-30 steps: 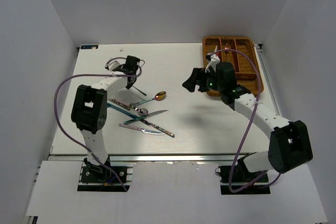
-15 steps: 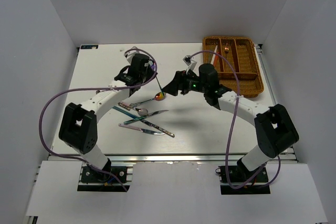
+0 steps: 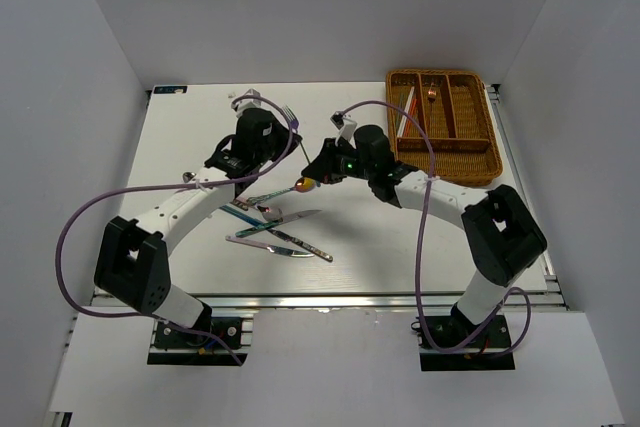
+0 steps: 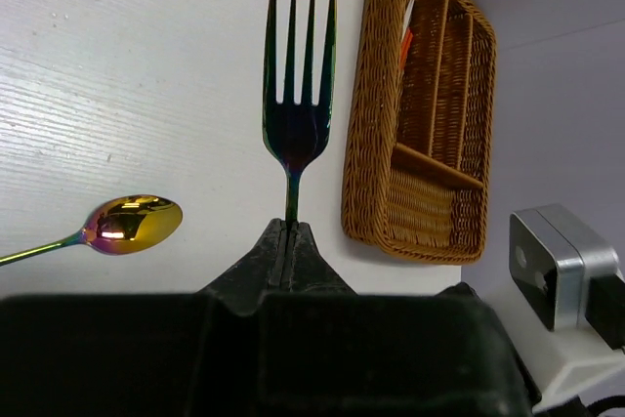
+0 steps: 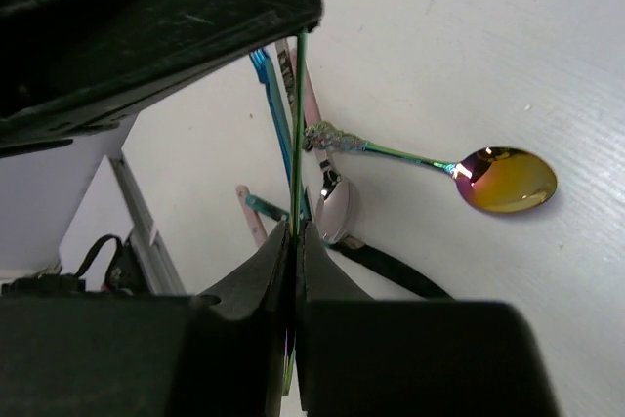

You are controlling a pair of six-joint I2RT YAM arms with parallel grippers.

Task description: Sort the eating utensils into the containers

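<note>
Two grippers are clamped on one slim iridescent fork (image 4: 298,134): the left gripper (image 4: 290,227) just below the four tines, the right gripper (image 5: 294,231) on the thin handle, both jaw pairs pinched fully closed; the fork is held above the white table (image 3: 380,237), at 9 o'clock of the ribbed wicker tray (image 4: 356,124); a glossy rainbow spoon (image 4: 132,222) lies nearby; a second ago the right gripper was beside the tray, apart from the fork.
</note>
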